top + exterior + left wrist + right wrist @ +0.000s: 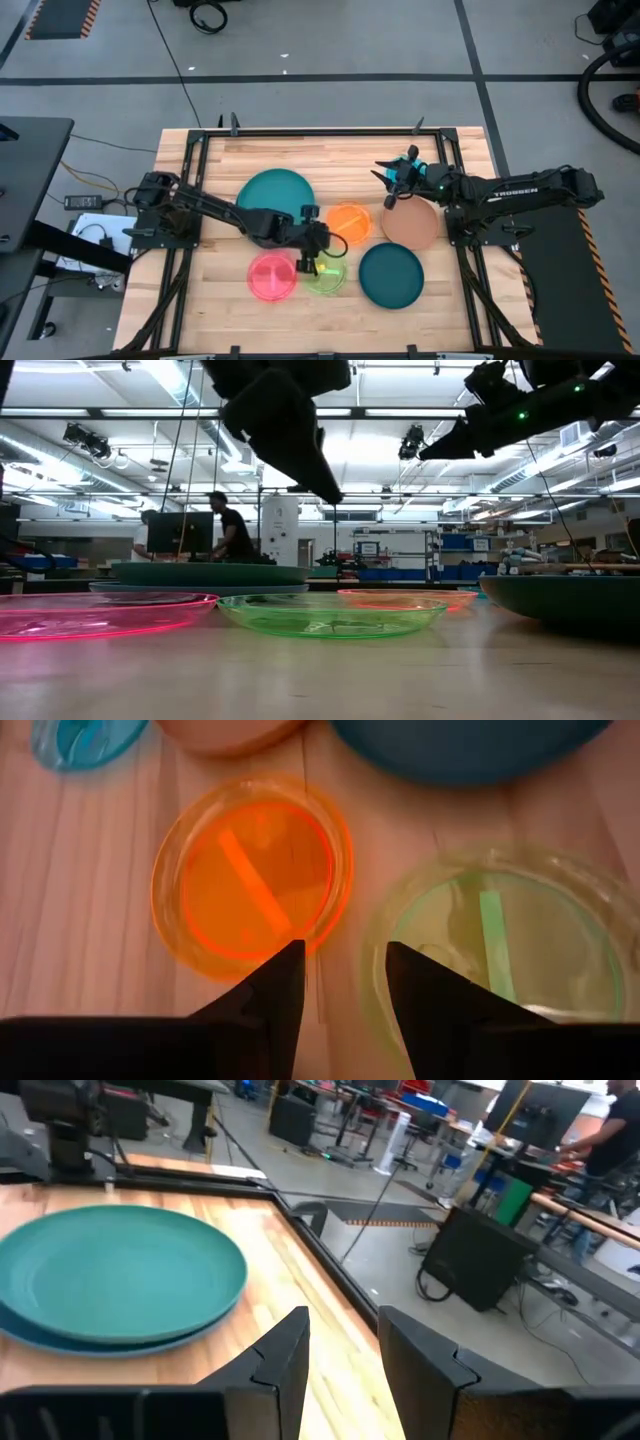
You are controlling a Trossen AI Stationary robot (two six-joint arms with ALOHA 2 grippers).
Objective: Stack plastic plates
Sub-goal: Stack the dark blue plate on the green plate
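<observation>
The plates lie flat on the wooden table. A teal plate (275,190) sits on a blue one (60,1342). Apart from them lie the orange (350,222), brown (412,228), dark teal (391,277), neon green (330,280) and pink (272,277) plates. A cyan plate (80,740) shows at the edge of the left wrist view. My left gripper (312,250) hovers open above the gap between the orange (250,880) and green (510,940) plates. My right gripper (385,178) is open and raised near the table's far right, pointing toward the teal plate (110,1270).
A black metal frame (300,131) borders the table top. Bare wood lies along the far edge and in the near right corner. In the room beyond, a person (232,530) stands at a monitor, and cables and equipment lie on the floor.
</observation>
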